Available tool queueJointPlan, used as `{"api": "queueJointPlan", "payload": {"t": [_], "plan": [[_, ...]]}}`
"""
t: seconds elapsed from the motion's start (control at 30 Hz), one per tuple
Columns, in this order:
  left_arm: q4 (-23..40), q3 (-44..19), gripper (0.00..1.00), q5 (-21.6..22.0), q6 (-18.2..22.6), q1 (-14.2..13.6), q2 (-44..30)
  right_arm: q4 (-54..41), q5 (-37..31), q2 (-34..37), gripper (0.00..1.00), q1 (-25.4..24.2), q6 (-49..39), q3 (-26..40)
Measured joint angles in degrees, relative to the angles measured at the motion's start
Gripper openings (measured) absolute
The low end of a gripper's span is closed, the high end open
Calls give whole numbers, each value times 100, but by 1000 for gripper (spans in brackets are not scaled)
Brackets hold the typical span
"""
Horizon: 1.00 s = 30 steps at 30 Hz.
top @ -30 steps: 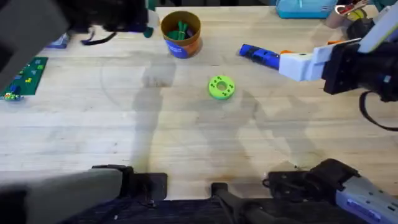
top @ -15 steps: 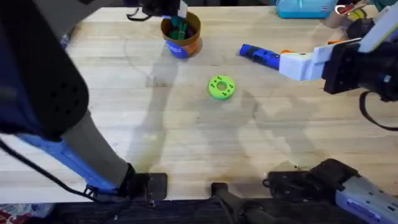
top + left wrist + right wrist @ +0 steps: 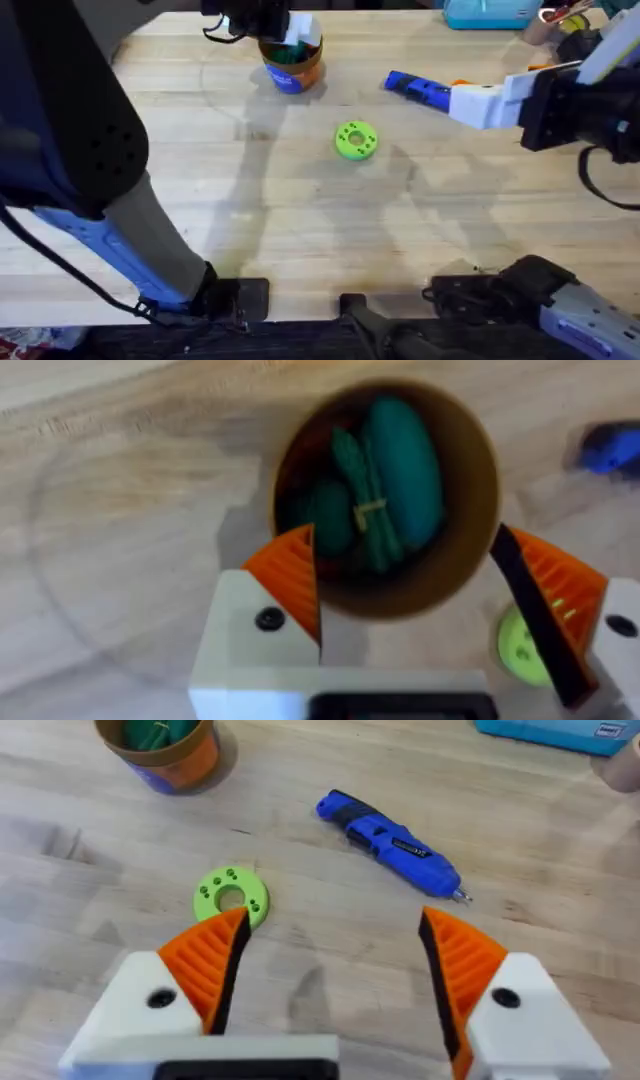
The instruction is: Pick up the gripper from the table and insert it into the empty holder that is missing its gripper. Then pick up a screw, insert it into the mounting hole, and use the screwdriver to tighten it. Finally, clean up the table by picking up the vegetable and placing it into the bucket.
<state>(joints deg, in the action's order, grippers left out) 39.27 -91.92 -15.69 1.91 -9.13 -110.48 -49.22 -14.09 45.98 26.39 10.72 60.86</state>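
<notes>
left wrist, dark green oblong vegetable, inside bucket

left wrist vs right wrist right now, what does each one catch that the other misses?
Left wrist alone: a look straight down into the bucket, with the vegetable and other green pieces inside, between the open left gripper. Right wrist alone: the whole screwdriver with its metal bit, lying on the table beyond the open right gripper. Both: the bucket, the lime-green disc and the wooden table.
</notes>
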Motion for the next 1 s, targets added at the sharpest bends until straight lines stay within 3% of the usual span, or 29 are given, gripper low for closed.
{"api": "queueJointPlan", "payload": {"t": [0.13,0.3,0.5,0.6,0.83,1.0], "plan": [[999,-315,986,20,119,0,197,-2,0,0,987,0,1,0],[2060,-414,986,228,201,4,1051,-1,0,0,987,0,0,0],[2694,-296,986,535,218,4,2439,-1,0,0,987,0,0,0],[2725,216,986,611,197,4,3177,-4,0,0,987,0,1,0],[2672,2253,986,730,35,4,4614,-1,-1,0,987,0,0,0],[2482,2793,986,783,-87,4,4913,-2,0,0,987,0,0,0]]}}
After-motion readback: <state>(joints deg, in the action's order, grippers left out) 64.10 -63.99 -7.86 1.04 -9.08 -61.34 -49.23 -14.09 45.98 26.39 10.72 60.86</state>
